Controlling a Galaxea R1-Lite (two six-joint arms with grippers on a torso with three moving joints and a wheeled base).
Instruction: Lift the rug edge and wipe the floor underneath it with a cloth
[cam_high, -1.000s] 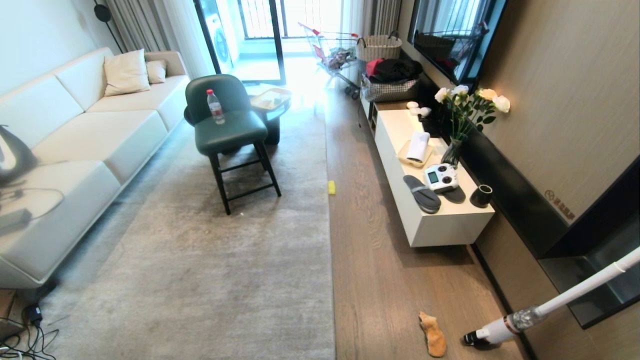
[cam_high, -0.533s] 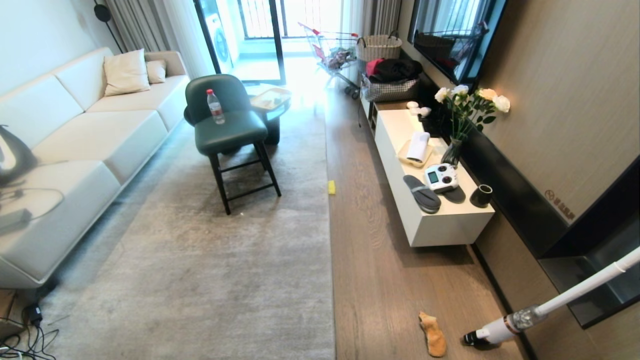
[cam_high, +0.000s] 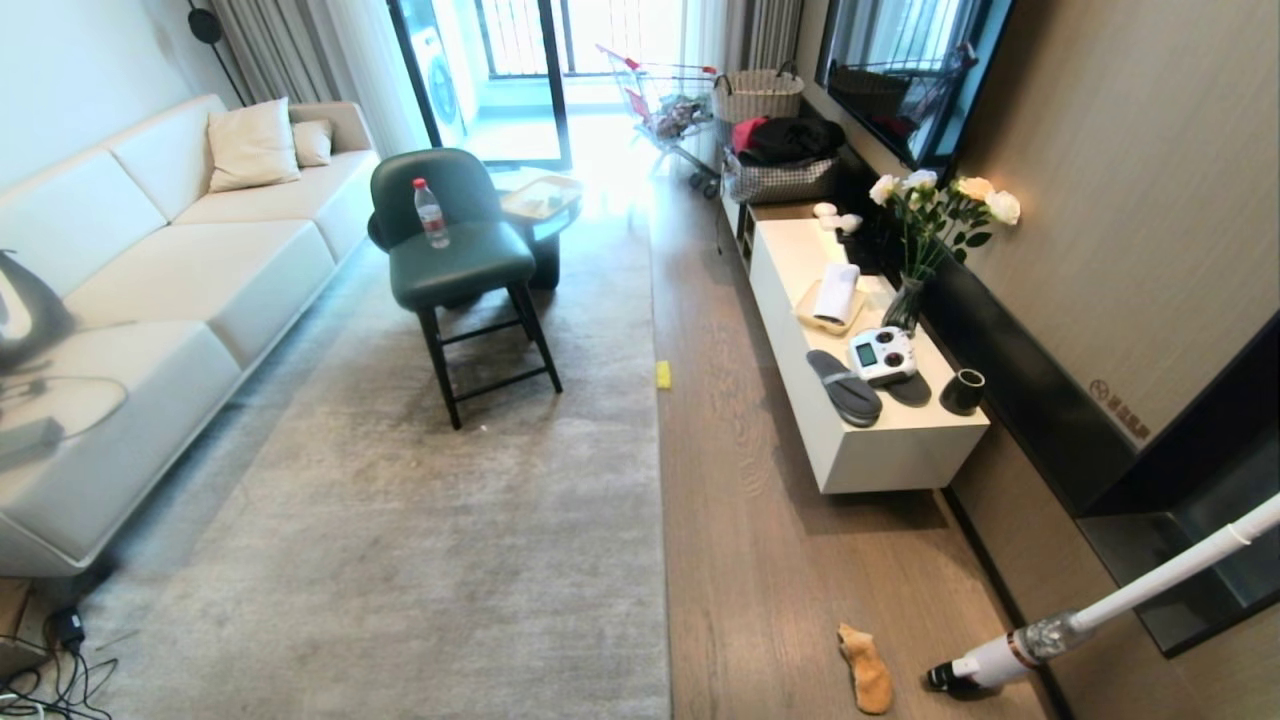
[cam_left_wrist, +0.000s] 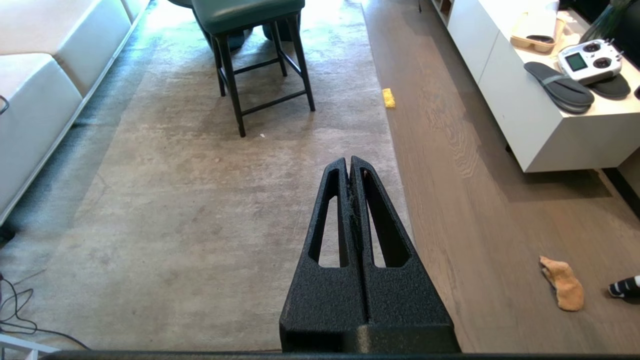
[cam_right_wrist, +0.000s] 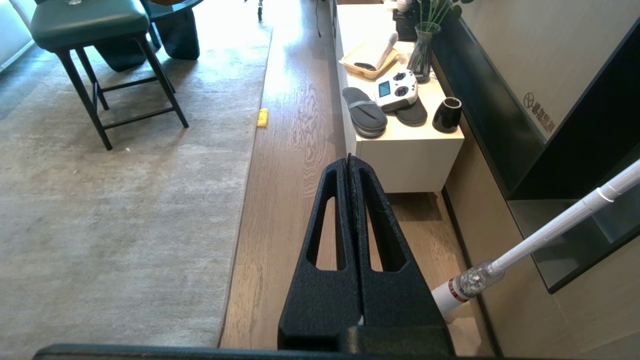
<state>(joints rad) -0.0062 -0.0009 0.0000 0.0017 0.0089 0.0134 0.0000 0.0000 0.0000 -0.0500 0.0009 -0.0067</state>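
At the far left of the head view a cream sofa (cam_high: 170, 260) fills the upper and middle left of the frame, with a green chair (cam_high: 455, 250) just right of it standing on the rug. The rug edge (cam_high: 662, 520) runs as a straight seam down the middle of the frame, lying flat on the floor (cam_high: 760, 560); it is pale grey, short-piled, and none of its underside shows. A small yellow block (cam_high: 663, 374) sits right on that seam near mid-frame. To the right stands a white surface (cam_high: 880, 455) carrying slippers, a controller and a dark cup. The cloth (cam_high: 866, 669) lies low at the right, crumpled and orange-tan, on bare planks well apart from the seam and near the head of a white vacuum (cam_high: 985, 663). Neither arm appears in the head view. In the wrist views the left hand (cam_left_wrist: 349, 161) has its fingers pressed together and empty above the rug, and the right hand (cam_right_wrist: 349, 159) is likewise closed and empty above the planks. Risks, as judged: the flat, thin border offers little to pinch, so closed fingers may slide over it; the yellow block could be mistaken for the cloth; reaching for the cloth may knock the vacuum head beside it.
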